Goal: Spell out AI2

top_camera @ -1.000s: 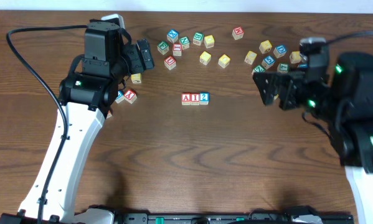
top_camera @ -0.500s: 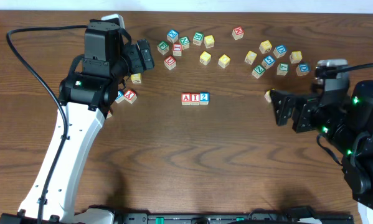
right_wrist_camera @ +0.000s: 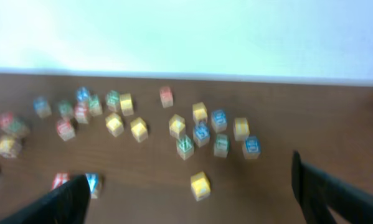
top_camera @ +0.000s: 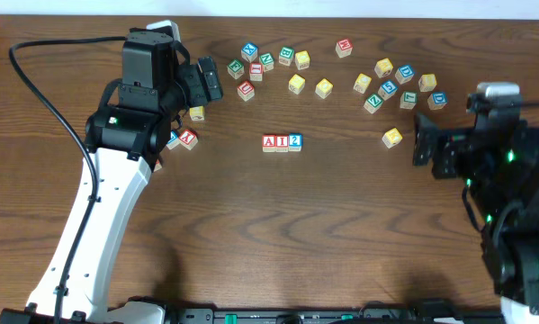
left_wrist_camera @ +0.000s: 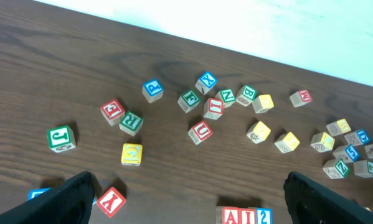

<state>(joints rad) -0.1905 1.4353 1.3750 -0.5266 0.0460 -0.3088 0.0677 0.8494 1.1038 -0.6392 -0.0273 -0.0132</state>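
Noting pale wooden cubes red "A" [top_camera: 269,141], red "I" [top_camera: 282,141], blue "2" [top_camera: 295,140] touching in row mid-tabletop; left gripper [left_wrist_camera: 192,200], right gripper [right_wrist_camera: 189,199] gaping wide, holding nothing.

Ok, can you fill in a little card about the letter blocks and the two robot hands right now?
word: A cube, I cube and 2 cube side by side in one row, reading AI2
left gripper: open, holding nothing, near loose cubes at the back
right gripper: open, holding nothing, beside a yellow cube
other cubes: scattered along the far side of the table
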